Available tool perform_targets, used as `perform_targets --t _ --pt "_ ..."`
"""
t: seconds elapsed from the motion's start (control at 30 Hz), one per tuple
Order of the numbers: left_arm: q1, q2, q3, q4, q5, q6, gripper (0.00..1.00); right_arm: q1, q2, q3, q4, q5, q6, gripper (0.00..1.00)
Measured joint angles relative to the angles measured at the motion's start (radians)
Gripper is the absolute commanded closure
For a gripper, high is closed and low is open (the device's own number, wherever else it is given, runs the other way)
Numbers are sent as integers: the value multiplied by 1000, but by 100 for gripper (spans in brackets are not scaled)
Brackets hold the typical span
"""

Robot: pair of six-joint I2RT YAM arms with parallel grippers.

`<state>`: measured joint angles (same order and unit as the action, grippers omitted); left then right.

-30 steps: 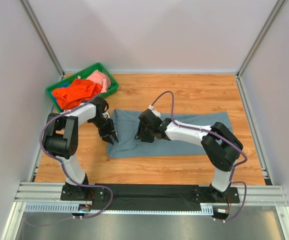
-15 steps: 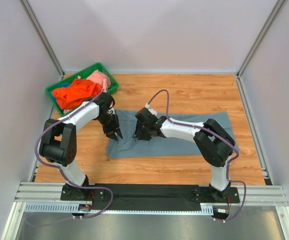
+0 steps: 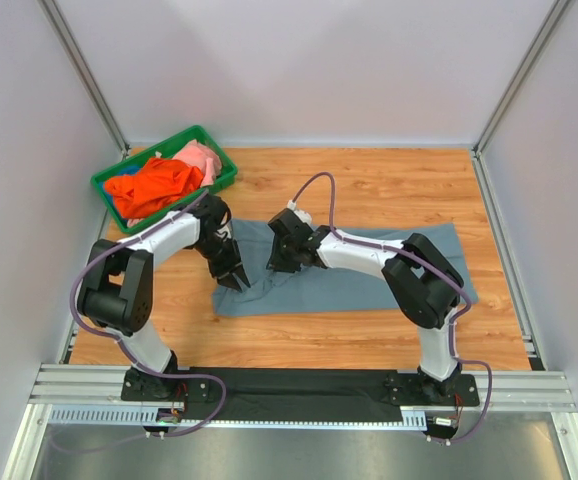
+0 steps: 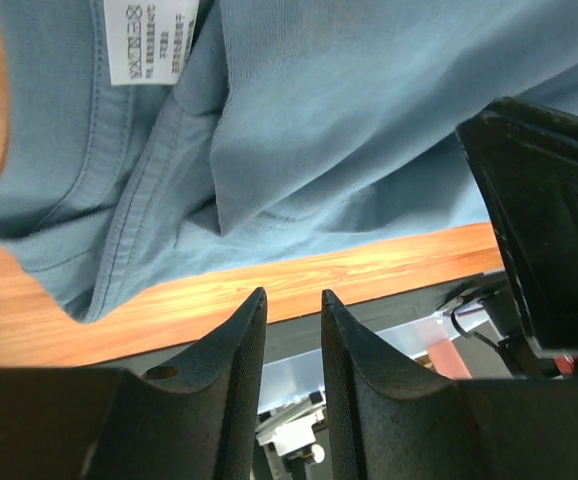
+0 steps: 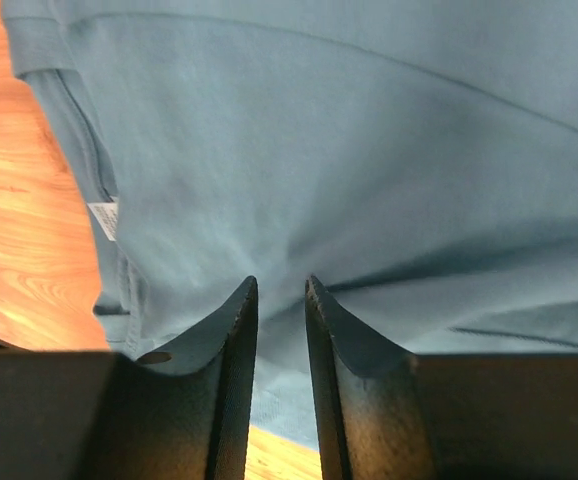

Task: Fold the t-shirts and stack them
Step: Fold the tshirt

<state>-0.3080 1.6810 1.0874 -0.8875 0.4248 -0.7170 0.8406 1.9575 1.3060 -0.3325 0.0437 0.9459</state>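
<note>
The grey-blue t-shirt lies spread on the wooden table, its left part rumpled into folds and its white neck label showing at the collar. The left gripper hangs over the shirt's left edge, its fingers drawn close with only a narrow slit and nothing between them. The right gripper sits just beside it, low over the cloth, its fingers likewise close together; whether they pinch fabric cannot be told. The right arm's forearm crosses above the shirt's middle. Well apart at the far left, a green bin holds an orange t-shirt and a pink t-shirt.
</note>
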Motion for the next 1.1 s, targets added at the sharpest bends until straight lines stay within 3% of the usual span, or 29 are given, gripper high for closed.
perform_targets --t 0.43,0.6,0.8,1.1 --pt "-40 24 -5 85 82 -3 66 -13 22 41 -48 -1 -36 75" --pt "-87 24 -7 102 108 -4 62 -42 3 51 -119 0 -41 69" --pt "-143 30 38 86 96 41 57 -98 -140 28 -179 13 -54 67" --pt "-276 86 206 70 -33 195 54 -174 -356 -123 -191 27 -53 66"
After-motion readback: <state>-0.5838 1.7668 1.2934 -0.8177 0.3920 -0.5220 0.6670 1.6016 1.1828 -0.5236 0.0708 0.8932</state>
